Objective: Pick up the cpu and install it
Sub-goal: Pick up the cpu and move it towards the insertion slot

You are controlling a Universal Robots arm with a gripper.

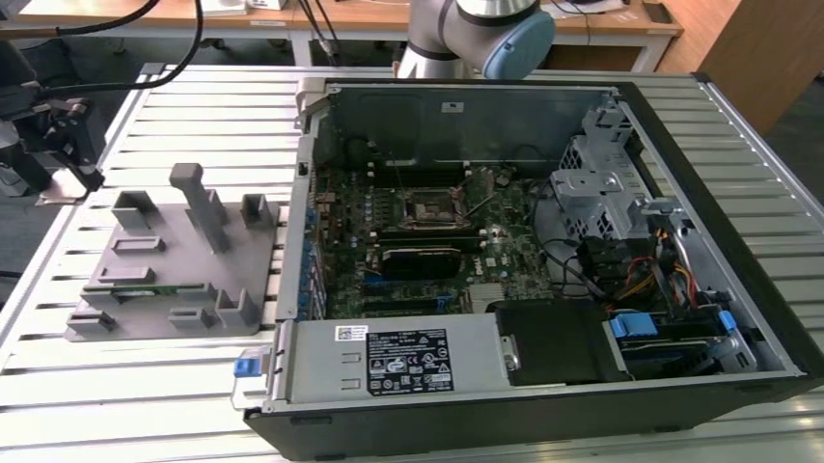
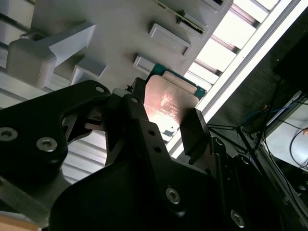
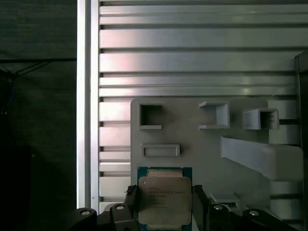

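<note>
The cpu is a small square chip with a silvery top and a green rim. It sits between the two black fingers of my gripper, which is shut on its opposite edges. In the second wrist view the cpu shines pinkish between the fingers of the gripper, over the edge of the grey plastic fixture. In the exterior view the gripper hangs at the far left, beside the fixture. The motherboard socket lies inside the open computer case.
The fixture carries raised blocks, rectangular pockets and a green memory stick. The open computer case stands on the slatted metal table at the exterior view's right, with a drive cage and cables inside. The table's edge is close to the gripper.
</note>
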